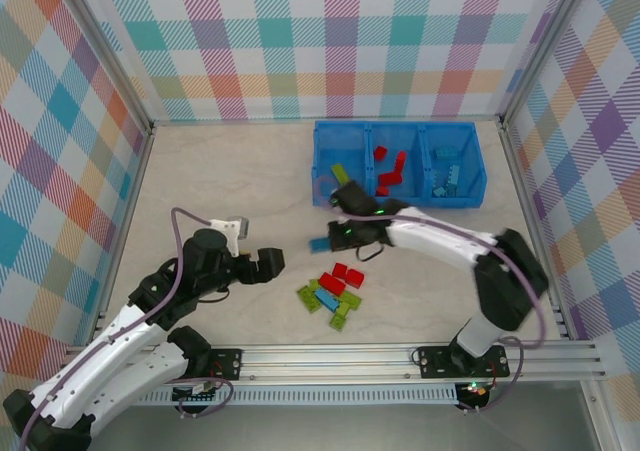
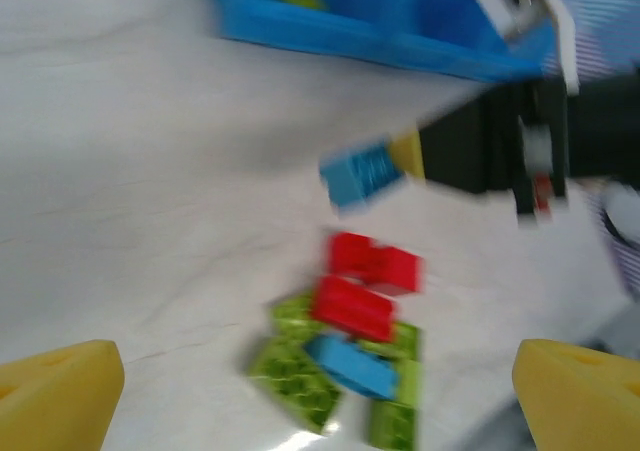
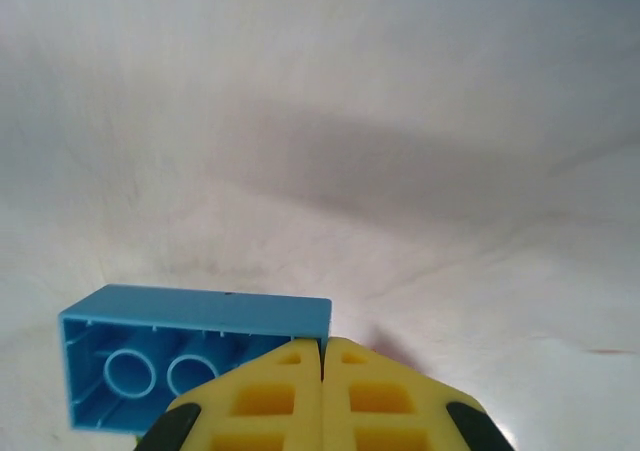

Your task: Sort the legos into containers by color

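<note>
We see the right pincer [image 3: 322,371] with its yellow fingers pressed together, pinching the end of a blue lego [image 3: 190,316] whose hollow underside faces the wrist camera. In the overhead view this right pincer [image 1: 330,239] holds the blue lego [image 1: 319,243] over the bare table [image 1: 220,181], between the bin [image 1: 470,199] and the pile of legos [image 1: 333,294]. The left wrist view is blurred, but the brick appears lifted off the surface.

The left pincer [image 1: 266,266] stands wide, nothing between its fingertips [image 2: 60,391], just left of the pile. That pile mixes red, lime green and one blue piece (several touching or overlapping).

The bin sits at the far right of the table: green pieces lie in its left compartment, red in the middle, blue in the right.
</note>
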